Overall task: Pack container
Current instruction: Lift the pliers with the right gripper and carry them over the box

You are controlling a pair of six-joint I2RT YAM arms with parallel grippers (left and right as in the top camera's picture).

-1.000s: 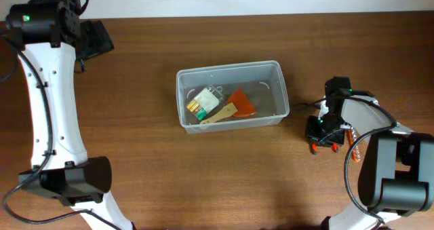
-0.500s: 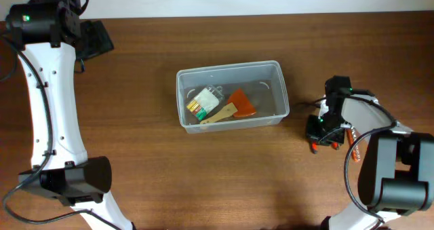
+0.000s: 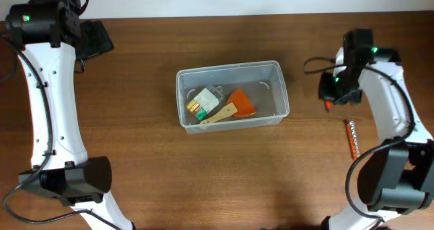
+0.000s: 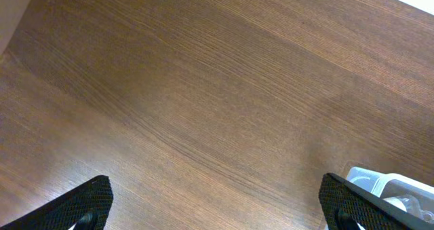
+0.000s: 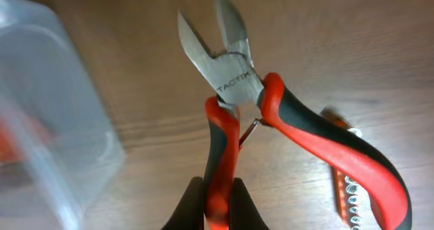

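Observation:
The clear plastic container (image 3: 230, 67) stands at the table's middle and holds an orange scraper (image 3: 242, 102), a small pack of green and yellow pieces (image 3: 203, 102) and a wooden handle (image 3: 218, 115). My right gripper (image 3: 337, 91) hangs above the table just right of the container. It is shut on one handle of red-and-black cutting pliers (image 5: 234, 74), as the right wrist view (image 5: 217, 196) shows; the pliers' jaws are apart. The container's blurred corner (image 5: 47, 108) is at the left there. My left gripper (image 3: 95, 40) is open and empty at the far back left.
An orange strip of screwdriver bits (image 3: 351, 136) lies on the table right of the container, below my right gripper; it also shows in the right wrist view (image 5: 346, 189). The left wrist view shows bare wood between the fingers (image 4: 217, 203) and the container's corner (image 4: 380, 182).
My right gripper has risen off the table with the pliers and moved toward the back, level with the container. The orange bit strip stays on the table. The left arm has not moved.

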